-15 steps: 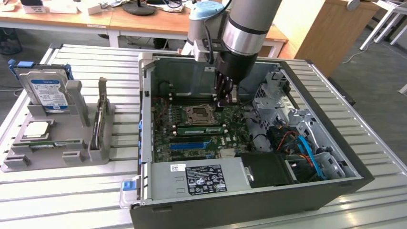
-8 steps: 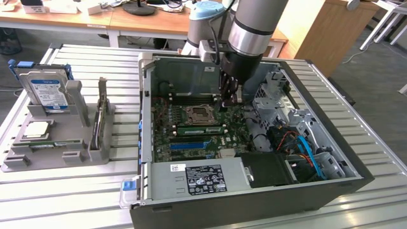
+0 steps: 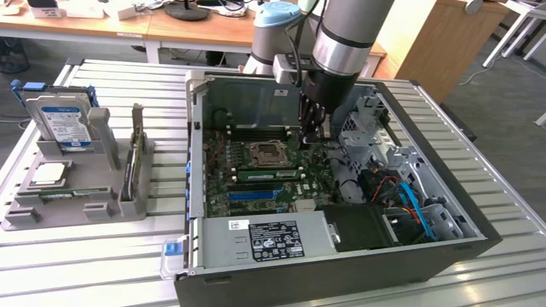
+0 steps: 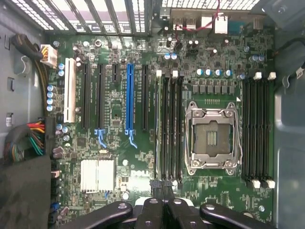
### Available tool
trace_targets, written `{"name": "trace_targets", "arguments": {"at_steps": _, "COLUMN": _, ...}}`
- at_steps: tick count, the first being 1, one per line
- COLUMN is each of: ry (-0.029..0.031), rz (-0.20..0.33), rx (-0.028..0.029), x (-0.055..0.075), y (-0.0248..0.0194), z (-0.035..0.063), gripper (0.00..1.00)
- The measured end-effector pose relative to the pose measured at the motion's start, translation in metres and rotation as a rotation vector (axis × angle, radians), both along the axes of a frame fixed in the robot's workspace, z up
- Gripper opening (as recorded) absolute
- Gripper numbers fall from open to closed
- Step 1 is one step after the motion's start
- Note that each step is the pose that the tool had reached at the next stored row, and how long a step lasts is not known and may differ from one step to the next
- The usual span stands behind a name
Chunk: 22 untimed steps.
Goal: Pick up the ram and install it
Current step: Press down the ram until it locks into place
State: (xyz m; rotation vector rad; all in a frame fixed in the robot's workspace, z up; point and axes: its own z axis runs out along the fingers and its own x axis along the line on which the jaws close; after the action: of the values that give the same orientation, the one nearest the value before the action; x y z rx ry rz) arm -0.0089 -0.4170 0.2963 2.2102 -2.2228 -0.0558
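A long green ram stick [image 3: 133,160] stands on edge in the grey holder [image 3: 51,217] at the exterior view's left, outside the open computer case [image 3: 341,268]. A second green stick [image 3: 268,173] sits in a motherboard slot [image 4: 158,129] beside the CPU socket [image 3: 267,153] [image 4: 212,138]. My gripper [image 3: 313,135] hangs inside the case over the motherboard, far from the holder. In the wrist view its black fingers are shut together [image 4: 163,185] with nothing between them, their tips over the end of the memory slots [image 4: 171,129].
The holder also carries a blue-labelled hard drive [image 3: 64,121] and a square silver CPU chip [image 3: 50,174]. Inside the case are a drive cage [image 3: 367,128], coloured cables [image 3: 410,198], a power supply [image 3: 265,240] and more empty memory slots [image 4: 257,129]. Everything rests on a slatted metal table [image 3: 85,268].
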Motion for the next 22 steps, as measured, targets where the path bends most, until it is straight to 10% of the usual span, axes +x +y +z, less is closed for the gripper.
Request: {"name": "trace_targets", "arguments": {"at_steps": 22, "ry": -0.0036, "rz": 0.0, "rx": -0.0009, "x": 0.004, "y": 0.0, "z": -0.0118, "gripper": 0.11}}
